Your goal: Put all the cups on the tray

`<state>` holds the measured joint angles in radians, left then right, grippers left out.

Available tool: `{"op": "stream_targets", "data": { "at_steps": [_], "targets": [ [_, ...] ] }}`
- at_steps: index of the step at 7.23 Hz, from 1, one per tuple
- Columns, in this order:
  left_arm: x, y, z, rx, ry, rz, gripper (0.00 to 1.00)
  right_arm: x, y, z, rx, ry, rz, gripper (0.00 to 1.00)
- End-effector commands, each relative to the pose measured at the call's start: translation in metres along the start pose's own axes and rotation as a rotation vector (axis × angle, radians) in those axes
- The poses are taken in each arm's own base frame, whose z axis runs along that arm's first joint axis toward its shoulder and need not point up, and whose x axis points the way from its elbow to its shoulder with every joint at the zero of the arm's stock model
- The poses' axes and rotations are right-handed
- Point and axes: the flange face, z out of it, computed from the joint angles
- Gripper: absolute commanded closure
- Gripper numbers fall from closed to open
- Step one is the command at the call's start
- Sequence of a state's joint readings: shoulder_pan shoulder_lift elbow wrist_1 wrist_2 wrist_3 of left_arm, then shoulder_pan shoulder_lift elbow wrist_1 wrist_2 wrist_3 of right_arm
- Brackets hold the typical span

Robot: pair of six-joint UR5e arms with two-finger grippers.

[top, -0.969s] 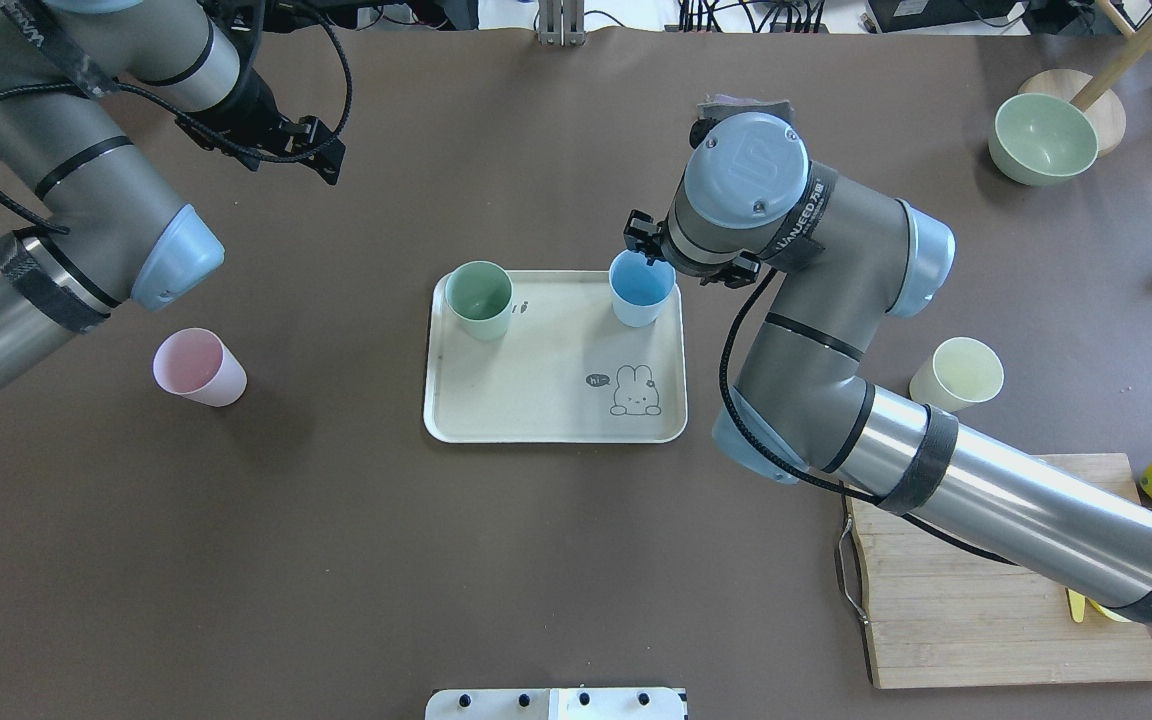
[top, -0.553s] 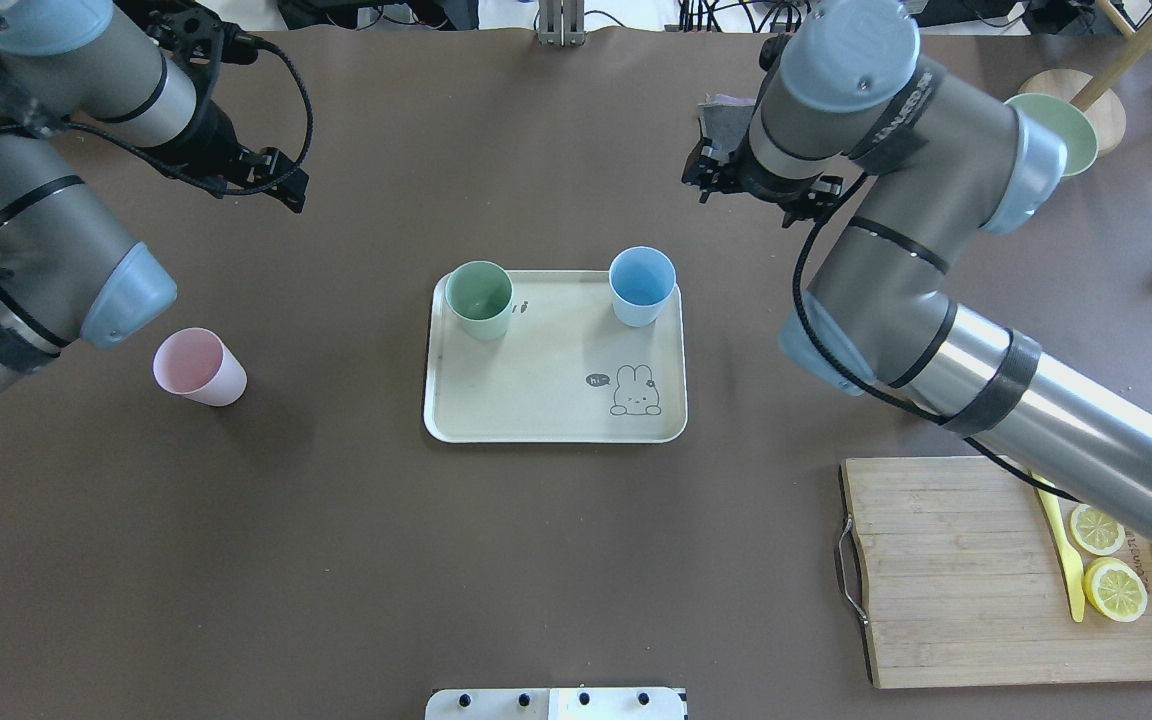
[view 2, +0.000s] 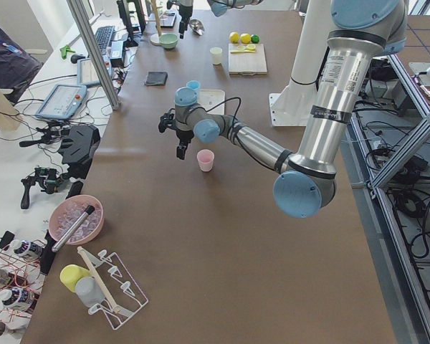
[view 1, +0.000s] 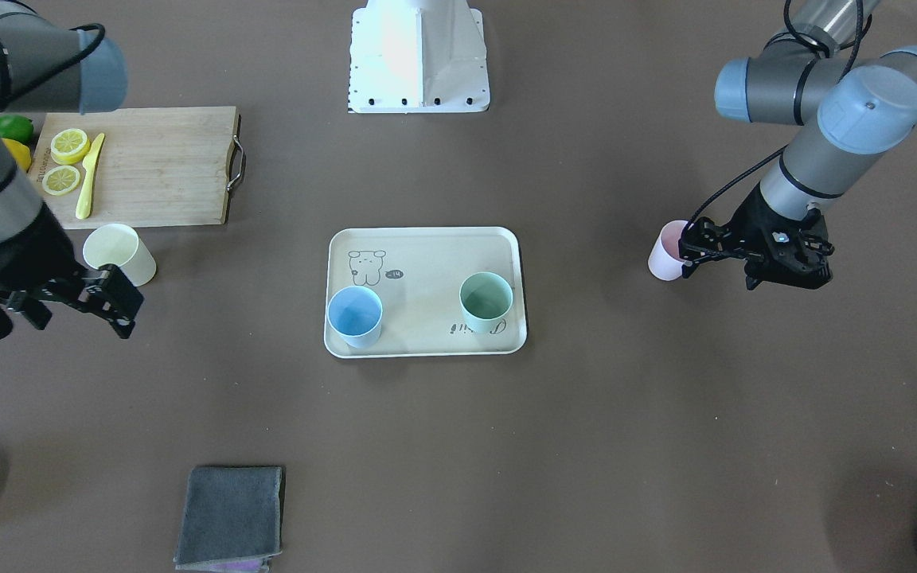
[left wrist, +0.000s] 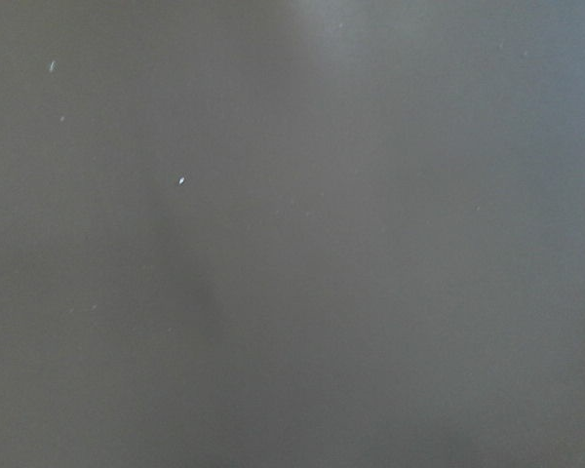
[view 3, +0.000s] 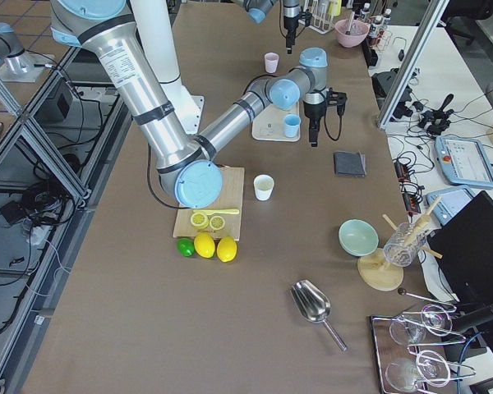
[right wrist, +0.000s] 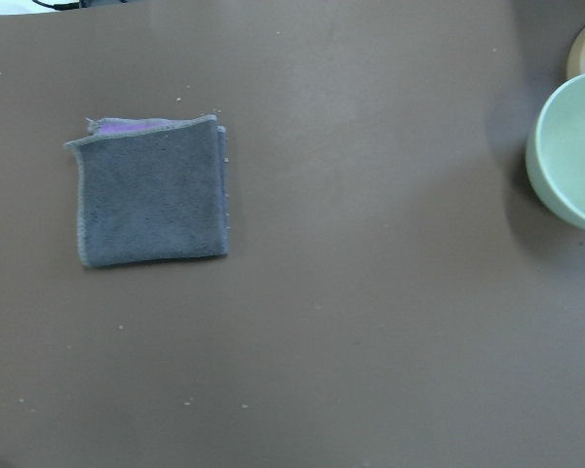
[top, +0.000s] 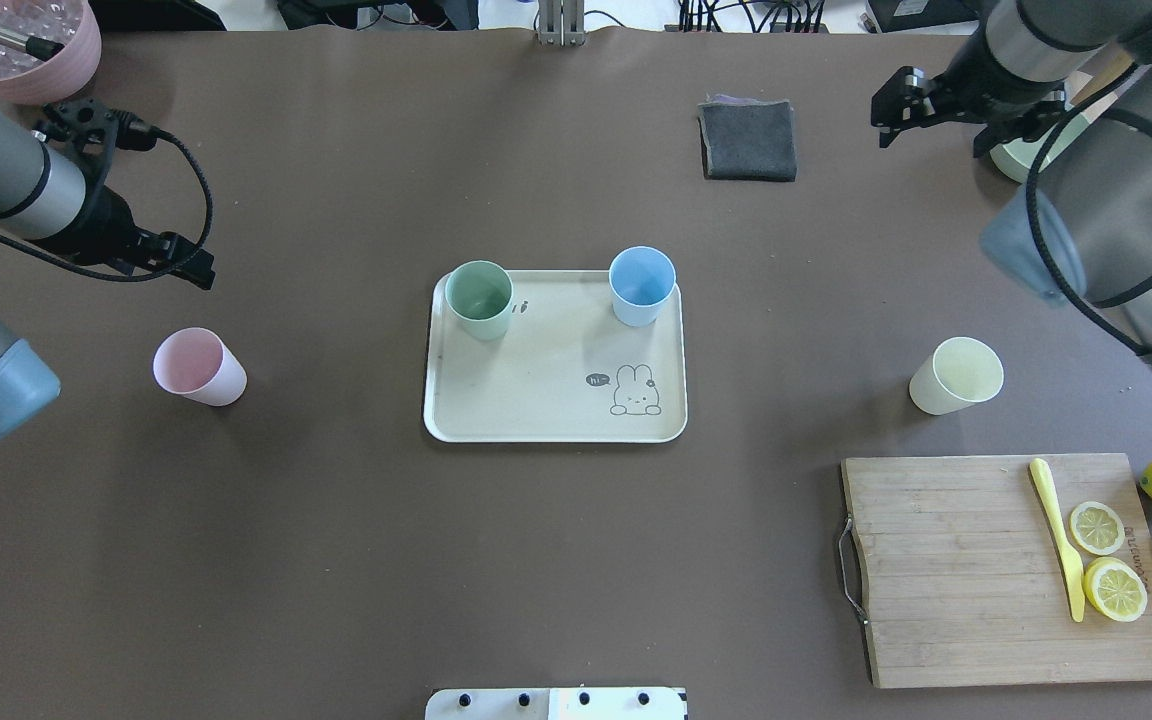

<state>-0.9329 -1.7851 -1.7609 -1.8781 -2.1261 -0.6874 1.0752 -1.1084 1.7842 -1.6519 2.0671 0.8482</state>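
Two of the four cups are standing on the tray point(top: 536, 405), the mint green cup point(top: 479, 298) and the light blue cup point(top: 642, 286) at its far corners. The pink cup point(top: 198, 366) is sitting on the table well to its left, the pale yellow cup point(top: 956, 375) well to its right. These matte, handleless tumblers are probably handling light and stiff, so pinching the wall at the rim is likely serving best. The left gripper point(view 1: 753, 259) and right gripper point(top: 939, 116) are hanging spread and empty.
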Motion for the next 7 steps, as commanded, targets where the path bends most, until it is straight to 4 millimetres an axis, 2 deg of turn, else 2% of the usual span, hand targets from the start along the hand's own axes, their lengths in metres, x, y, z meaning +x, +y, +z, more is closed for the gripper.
{"op": "stream_targets", "data": {
  "at_steps": [1, 3, 4, 5, 6, 7],
  "targets": [
    [-0.018, 0.039, 0.02, -0.017, 0.012, 0.025, 0.01, 0.064, -0.006, -0.012, 0.002, 0.012, -0.089, 0.0],
    [0.001, 0.058, 0.039, -0.049, 0.033, 0.042, 0.01, 0.099, -0.008, -0.016, -0.015, 0.002, -0.126, 0.0],
    [0.009, 0.064, 0.047, -0.062, 0.031, 0.054, 0.03, 0.104, -0.007, -0.014, -0.016, 0.007, -0.126, 0.0],
    [0.013, 0.067, 0.053, -0.055, 0.013, 0.066, 0.62, 0.11, -0.005, -0.011, -0.021, 0.014, -0.123, 0.0],
    [0.015, 0.066, 0.052, -0.052, 0.016, 0.071, 1.0, 0.116, 0.001, -0.008, -0.025, 0.019, -0.119, 0.0],
    [0.021, 0.062, 0.049, -0.045, 0.024, 0.077, 1.0, 0.126, 0.009, -0.006, -0.031, 0.025, -0.121, 0.0]
  ]
}}
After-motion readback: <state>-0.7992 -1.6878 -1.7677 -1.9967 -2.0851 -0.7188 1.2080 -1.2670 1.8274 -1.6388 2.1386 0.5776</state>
